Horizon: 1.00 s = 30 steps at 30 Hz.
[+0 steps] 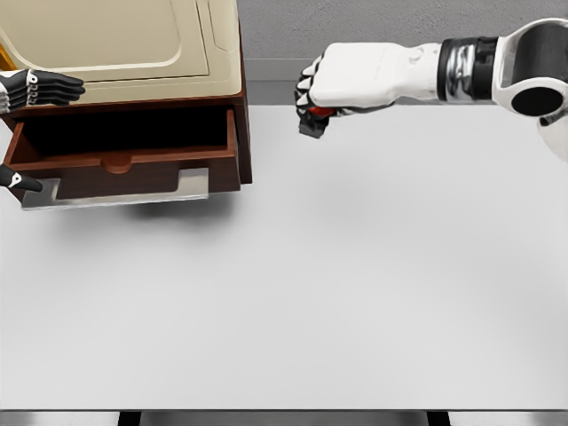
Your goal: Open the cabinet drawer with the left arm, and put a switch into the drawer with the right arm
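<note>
A brown wooden cabinet point(133, 53) with a cream top stands at the table's far left. Its drawer point(124, 164) is pulled out, dark inside, with a pale grey handle bar point(115, 197) along the front. My left hand point(35, 133) shows only at the left edge. Its black fingers point(53, 87) lie spread over the cabinet's front edge, the thumb sits by the handle's left end, and it holds nothing. My right hand point(342, 80) hovers to the right of the cabinet, above the table's back edge. It is shut on a small dark switch point(313, 122) with a red part, mostly hidden.
The white table point(355, 293) stretches wide in front of and to the right of the cabinet. A grey wall runs behind. The table's front edge lies near the picture's bottom.
</note>
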Tool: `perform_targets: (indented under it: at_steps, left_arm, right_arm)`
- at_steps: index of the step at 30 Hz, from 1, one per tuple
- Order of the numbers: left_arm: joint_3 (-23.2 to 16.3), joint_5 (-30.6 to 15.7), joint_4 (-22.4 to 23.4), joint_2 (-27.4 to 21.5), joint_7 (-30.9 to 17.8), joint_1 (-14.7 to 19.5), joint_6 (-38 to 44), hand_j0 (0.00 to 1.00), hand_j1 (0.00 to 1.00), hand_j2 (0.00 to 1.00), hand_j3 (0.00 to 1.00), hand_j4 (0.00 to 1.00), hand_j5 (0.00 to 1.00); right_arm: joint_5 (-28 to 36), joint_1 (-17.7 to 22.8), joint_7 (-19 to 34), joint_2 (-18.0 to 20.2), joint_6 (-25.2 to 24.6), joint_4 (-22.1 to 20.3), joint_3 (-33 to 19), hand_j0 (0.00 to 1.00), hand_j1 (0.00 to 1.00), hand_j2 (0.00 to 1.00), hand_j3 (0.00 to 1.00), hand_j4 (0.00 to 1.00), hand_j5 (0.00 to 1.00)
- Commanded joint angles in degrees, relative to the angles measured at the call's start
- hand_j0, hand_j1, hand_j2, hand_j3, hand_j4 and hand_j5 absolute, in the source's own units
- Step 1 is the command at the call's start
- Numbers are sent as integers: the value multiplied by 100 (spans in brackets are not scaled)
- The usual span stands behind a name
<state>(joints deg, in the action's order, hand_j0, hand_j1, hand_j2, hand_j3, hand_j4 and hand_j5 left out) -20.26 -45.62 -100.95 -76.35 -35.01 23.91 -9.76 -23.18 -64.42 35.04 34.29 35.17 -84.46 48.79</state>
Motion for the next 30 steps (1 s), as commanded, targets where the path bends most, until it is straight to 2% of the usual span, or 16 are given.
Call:
perform_targets:
  at_steps: [1,12,26,30]
  left_arm:
    - [5,-26,6,23,1,9,9,97,97,97,97,97,97]
    - [5,115,-3,103,1,9,9,97,97,97,97,97,97]
    - [5,132,-3,146,1,0,9,97,97,97,97,97,97]
    - [5,133,6,146,1,9,9,97,97,97,97,97,97]
  right_arm:
    - [24,-26,-4,-177,-17,0,166,41,41,41,41,41,41]
    - [33,-694,-4,-643,-17,0,649,42,42,42,42,42,42]
    - [42,-1222,-4,-1276,-17,9,1106,45,45,45,45,45,45]
    - [42,-1397,-4,-1592,-17,298,1115,46,46,46,46,46,46]
